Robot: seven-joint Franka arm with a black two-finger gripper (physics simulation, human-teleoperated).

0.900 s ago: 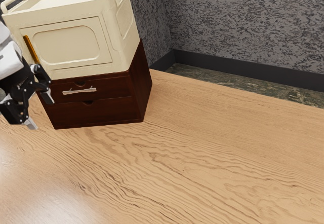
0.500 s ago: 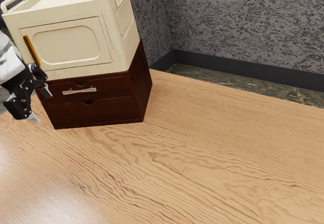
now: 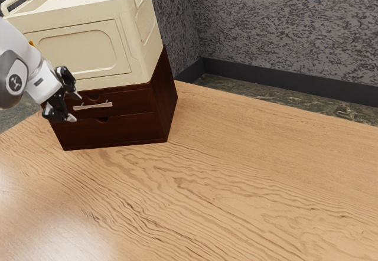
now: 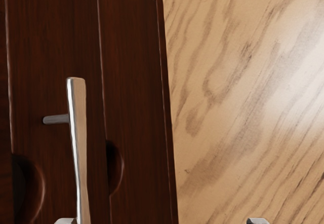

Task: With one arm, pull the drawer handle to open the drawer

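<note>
And we're looking at a broad wooden table (image 3: pixel 236 184), its wavy grain running out beneath everything, with a mottled grey wall (image 3: pixel 266 31) behind. Up on the table sits the cream box (image 3: pixel 144 33), riding on top of the dark red-brown chest (image 3: pixel 165 107). In from the exterior view's left comes the white arm (image 3: pixel 29 54), passing in front of the box's near corner and reaching for the chest's front. Two drawers here, folks, the upper drawer (image 3: pixel 133 100) above the lower drawer (image 3: pixel 136 128), and both are shut, fronts level with the chest!

Out at the arm's end, the black gripper (image 3: pixel 75 108) has its fingers spread well apart, clamped on nothing, right by one end of the handle (image 3: pixel 94 105). And there's the target: that slim, pale metal handle, fixed across the front of the upper drawer and standing off it on a thin post. The wrist view puts its bar just beside one fingertip (image 4: pixel 66 221), with the other fingertip (image 4: pixel 258 221) well away from it; whether bar and near tip touch, I can't tell.
</note>
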